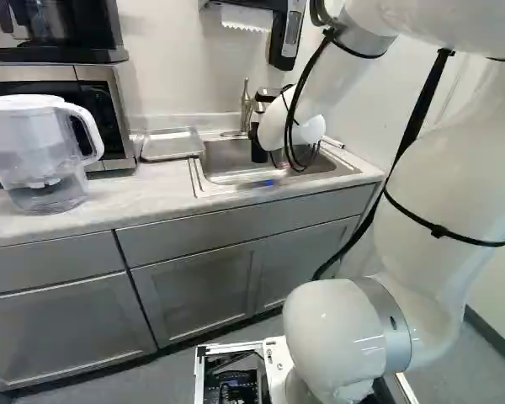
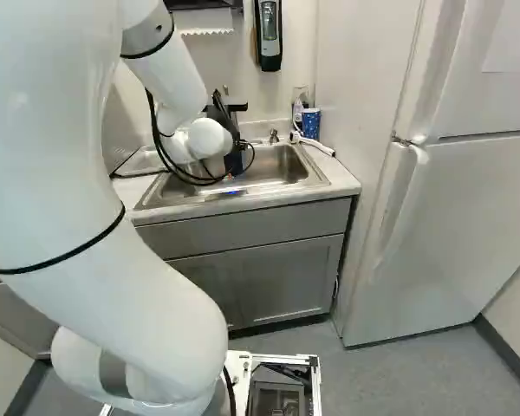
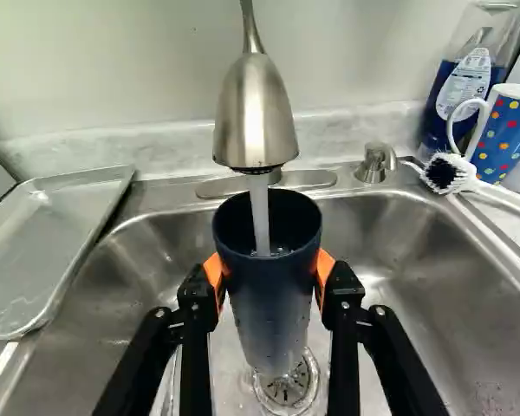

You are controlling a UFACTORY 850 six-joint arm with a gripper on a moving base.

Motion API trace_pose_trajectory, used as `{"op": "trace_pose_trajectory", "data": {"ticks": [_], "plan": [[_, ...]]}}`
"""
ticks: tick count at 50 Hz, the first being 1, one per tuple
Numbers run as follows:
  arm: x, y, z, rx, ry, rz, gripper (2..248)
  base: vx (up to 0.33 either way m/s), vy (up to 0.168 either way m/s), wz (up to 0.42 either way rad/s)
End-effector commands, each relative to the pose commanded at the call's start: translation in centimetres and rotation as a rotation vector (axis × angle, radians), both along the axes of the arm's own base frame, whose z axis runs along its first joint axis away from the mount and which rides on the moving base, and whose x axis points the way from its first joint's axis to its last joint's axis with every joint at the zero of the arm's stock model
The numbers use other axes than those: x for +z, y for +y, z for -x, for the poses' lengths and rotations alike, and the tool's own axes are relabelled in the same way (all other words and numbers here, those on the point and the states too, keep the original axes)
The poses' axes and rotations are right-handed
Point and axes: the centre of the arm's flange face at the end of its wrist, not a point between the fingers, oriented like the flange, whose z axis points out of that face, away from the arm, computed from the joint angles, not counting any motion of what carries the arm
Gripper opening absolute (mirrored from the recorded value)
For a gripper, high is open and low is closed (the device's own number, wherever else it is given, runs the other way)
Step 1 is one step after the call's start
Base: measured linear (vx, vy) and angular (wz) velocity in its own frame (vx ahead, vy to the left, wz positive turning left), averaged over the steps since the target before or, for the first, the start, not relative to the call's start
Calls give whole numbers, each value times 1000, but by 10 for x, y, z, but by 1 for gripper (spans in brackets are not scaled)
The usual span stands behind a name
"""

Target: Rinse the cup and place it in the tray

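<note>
The gripper (image 2: 232, 146) is over the sink (image 3: 451, 286), its fingers part-way open and closed in from two sides on the dark blue cup (image 3: 270, 286). The cup's mouth is under the faucet (image 3: 256, 113), and a stream of water falls into it. Beneath the cup is the drain (image 3: 288, 381).

To the gripper's left, by the robot's own side, the metal tray (image 3: 48, 251) lies just beside the sink. Farther left on the pale counter (image 1: 135, 195) stand a clear pitcher (image 1: 34, 143) with a white lid and handle, and a microwave (image 1: 109, 109) with a black appliance (image 1: 59, 55) on top.

Beyond the gripper and to its right are a small spout (image 3: 375, 163), a brush (image 3: 446, 173), a bottle of blue liquid (image 3: 442, 108) and a dotted blue mug (image 3: 507, 134). A towel dispenser (image 2: 199, 19) and a tall black-and-silver dispenser (image 2: 269, 35) are on the wall above.

Grey cabinets (image 1: 194, 290) run below the gripper, down to the grey floor (image 2: 416, 373). A white refrigerator (image 2: 459, 225) stands well to the gripper's right.
</note>
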Motion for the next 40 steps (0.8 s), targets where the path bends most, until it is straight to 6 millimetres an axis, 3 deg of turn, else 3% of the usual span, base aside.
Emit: {"op": "trace_pose_trajectory", "data": {"ticks": [40], "plan": [[0,0,0,0,0,0,121,0,0,0]]}}
